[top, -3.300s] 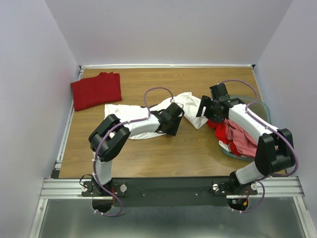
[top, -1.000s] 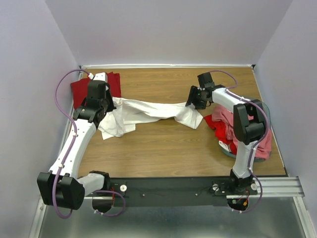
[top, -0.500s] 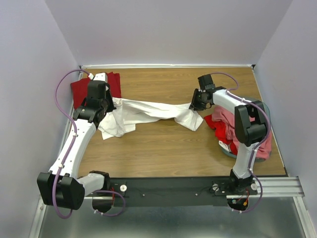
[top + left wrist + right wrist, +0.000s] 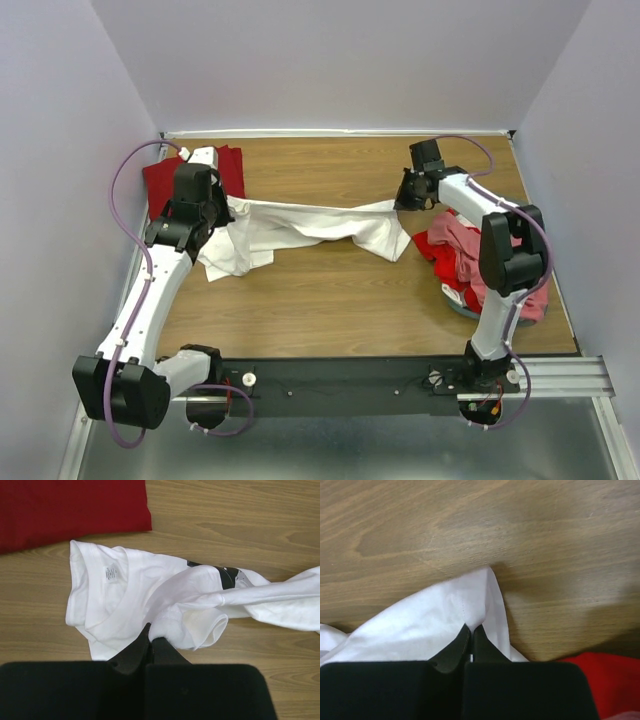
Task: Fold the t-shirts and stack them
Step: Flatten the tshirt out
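The large white t-shirt (image 4: 310, 225) stretches in a twisted band across the middle of the table. At its left end my left gripper (image 4: 222, 205) is shut on a bunched fold of it (image 4: 172, 625), near the collar and label. My right gripper (image 4: 403, 203) is shut on the shirt's right corner (image 4: 470, 611), pinching a peak of cloth just above the wood. A folded dark red t-shirt (image 4: 195, 180) lies at the far left corner, also seen in the left wrist view (image 4: 70, 507). Red and pink t-shirts (image 4: 470, 260) are heaped in the bin at the right.
The teal bin (image 4: 535, 215) stands at the table's right side under the right arm. A metal rail (image 4: 135, 260) runs along the table's left edge. Bare wood (image 4: 330, 290) lies between the white shirt and the arm bases.
The right gripper has shut on the white shirt's right corner. The left gripper holds its end still.
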Motion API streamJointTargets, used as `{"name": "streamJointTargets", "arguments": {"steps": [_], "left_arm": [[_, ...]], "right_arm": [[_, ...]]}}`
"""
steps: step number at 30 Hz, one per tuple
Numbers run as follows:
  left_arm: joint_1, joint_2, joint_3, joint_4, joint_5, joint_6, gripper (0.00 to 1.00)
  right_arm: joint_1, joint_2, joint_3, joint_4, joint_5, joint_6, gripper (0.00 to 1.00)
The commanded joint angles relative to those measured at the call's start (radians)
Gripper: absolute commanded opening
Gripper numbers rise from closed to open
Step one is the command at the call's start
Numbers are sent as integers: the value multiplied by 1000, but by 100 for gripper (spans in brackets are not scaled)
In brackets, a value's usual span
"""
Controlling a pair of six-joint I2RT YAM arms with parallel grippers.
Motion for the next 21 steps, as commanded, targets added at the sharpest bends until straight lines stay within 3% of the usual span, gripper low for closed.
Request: {"name": "streamJointTargets", "arguments": {"steps": [1, 12, 16, 21], "left_arm": [[8, -29, -18, -6, 25, 32, 0], [31, -3, 48, -12, -18, 56, 0], [53, -1, 32, 20, 43, 91, 0], [53, 19, -43, 80, 169, 110, 0]], "right_arm": [[-22, -85, 35, -44, 61, -30, 0], [-120, -179, 248, -195, 36, -75, 1], [-160, -179, 308, -231, 2, -81, 0], [-171, -206, 253, -242, 5, -81, 0]]}}
